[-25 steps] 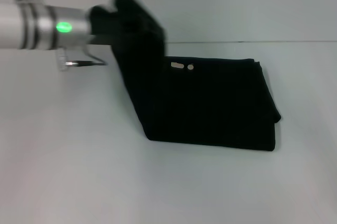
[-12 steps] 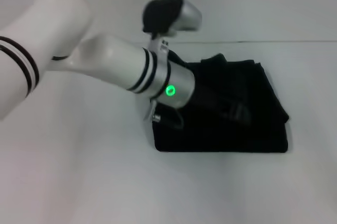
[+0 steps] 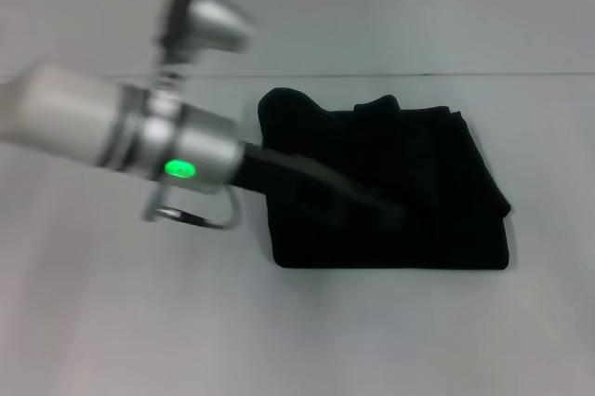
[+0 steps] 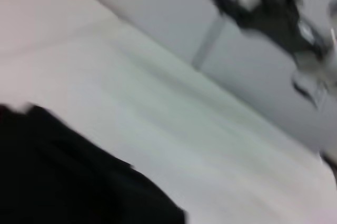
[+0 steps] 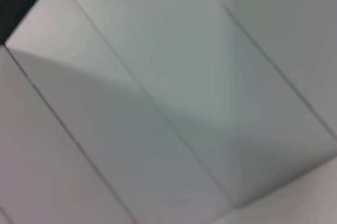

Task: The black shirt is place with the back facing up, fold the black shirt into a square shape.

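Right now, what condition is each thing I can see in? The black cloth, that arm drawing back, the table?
black shirt: folded into a compact, roughly square stack, lying flat; far left corner bulges up a little.
left gripper: drawing back to the left, well above the shirt.
right gripper: out of sight in the head view; its wrist camera shows mostly pale surfaces.
table: pale surface, carrying the shirt.
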### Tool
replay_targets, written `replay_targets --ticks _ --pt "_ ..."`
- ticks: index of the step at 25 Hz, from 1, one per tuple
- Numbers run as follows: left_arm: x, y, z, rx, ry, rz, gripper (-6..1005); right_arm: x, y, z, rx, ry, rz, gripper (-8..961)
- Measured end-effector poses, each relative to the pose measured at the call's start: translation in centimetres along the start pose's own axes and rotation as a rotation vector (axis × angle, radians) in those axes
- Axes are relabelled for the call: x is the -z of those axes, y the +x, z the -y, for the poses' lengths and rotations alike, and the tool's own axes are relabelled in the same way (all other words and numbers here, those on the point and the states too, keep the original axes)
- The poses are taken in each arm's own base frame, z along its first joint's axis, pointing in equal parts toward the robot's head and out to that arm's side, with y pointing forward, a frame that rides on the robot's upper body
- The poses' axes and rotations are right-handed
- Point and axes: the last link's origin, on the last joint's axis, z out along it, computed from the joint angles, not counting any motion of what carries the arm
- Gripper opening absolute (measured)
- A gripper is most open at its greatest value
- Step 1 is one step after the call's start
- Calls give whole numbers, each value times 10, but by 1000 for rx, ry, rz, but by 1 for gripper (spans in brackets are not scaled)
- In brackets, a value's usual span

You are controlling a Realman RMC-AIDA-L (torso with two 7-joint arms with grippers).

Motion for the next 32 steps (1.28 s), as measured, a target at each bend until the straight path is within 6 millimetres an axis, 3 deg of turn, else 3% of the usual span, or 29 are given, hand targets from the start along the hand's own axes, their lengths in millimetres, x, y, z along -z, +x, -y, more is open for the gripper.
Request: replay_targets --ticks 6,10,17,24,32 --pt "74 -25 46 423 105 -248 534 -24 -10 -4 -89 -40 -227 794" --pt "104 -34 58 593 121 -318 686 -51 -18 -14 -189 -23 -454 794" --pt "129 -54 70 785 203 -267 880 -94 -13 -33 -196 91 -834 794" --pt "156 -66 80 830 243 -415 935 -131 -8 -64 -82 224 -1095 794" --pt "153 -62 82 807 259 -424 932 -165 20 -102 -36 227 -1197 794"
